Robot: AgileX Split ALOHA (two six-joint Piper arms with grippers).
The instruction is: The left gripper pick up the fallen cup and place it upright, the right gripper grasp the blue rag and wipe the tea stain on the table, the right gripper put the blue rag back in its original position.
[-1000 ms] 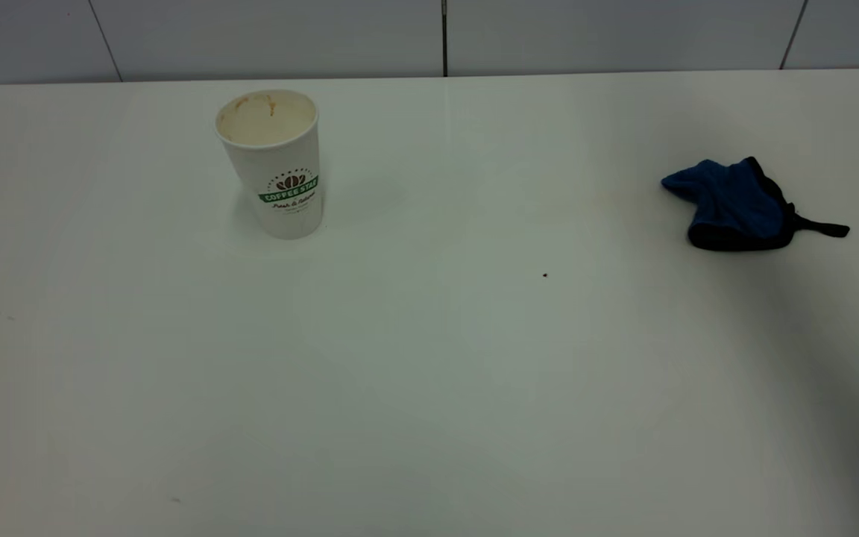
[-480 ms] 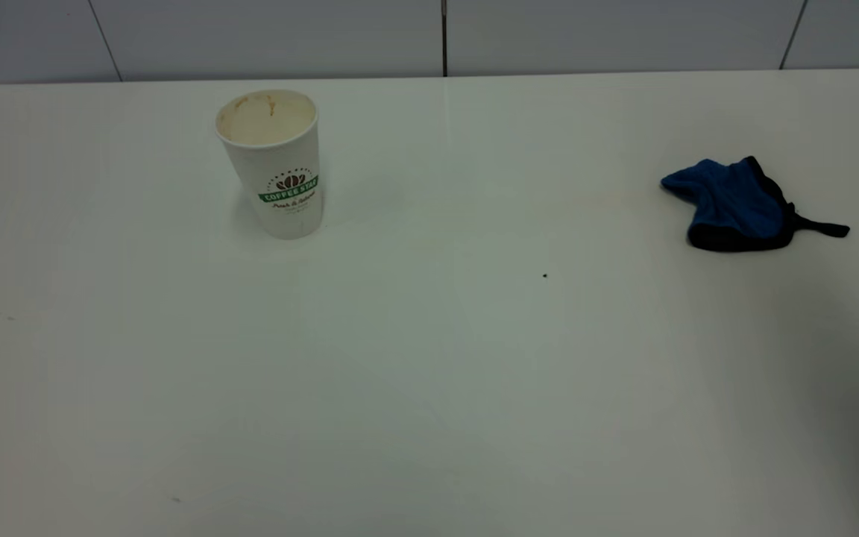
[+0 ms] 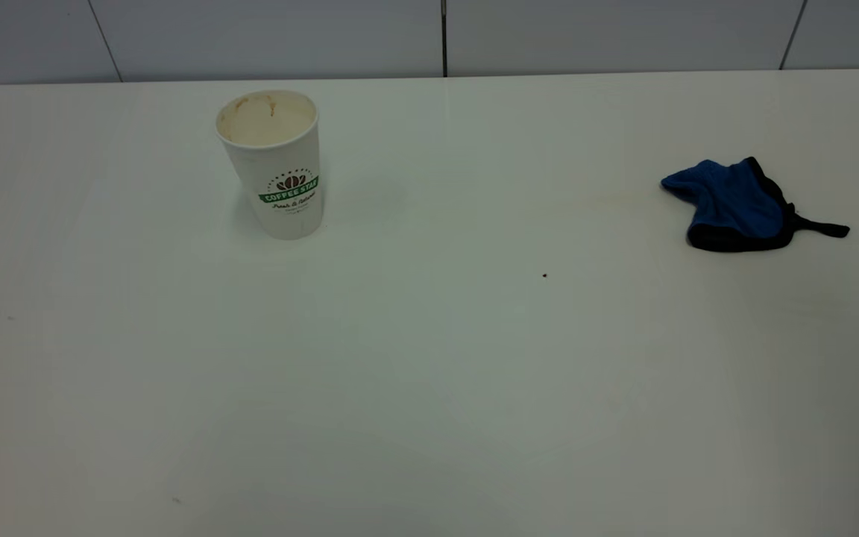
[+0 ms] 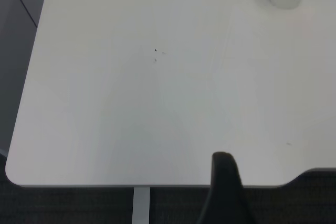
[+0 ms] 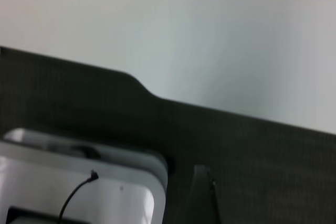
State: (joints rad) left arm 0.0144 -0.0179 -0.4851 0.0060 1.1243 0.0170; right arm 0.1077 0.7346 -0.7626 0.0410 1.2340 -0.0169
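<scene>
One cup [image 3: 274, 160] stands upright at the surface [image 3: 429, 358]'s far left; one blue rag [image 3: 735, 205] lies far right, well apart. Only the wrist views show the arms: the left gripper [image 4: 226, 192] hangs past the near edge, the right gripper [image 5: 202, 195] over dark floor. Their fingers' spread: cannot tell.

Left gripper [image 4: 224, 190] seen as one matte black, round-tipped finger at the lower frame edge, right gripper [image 5: 202, 195] a dark, narrow, tapering finger at the bottom edge
</scene>
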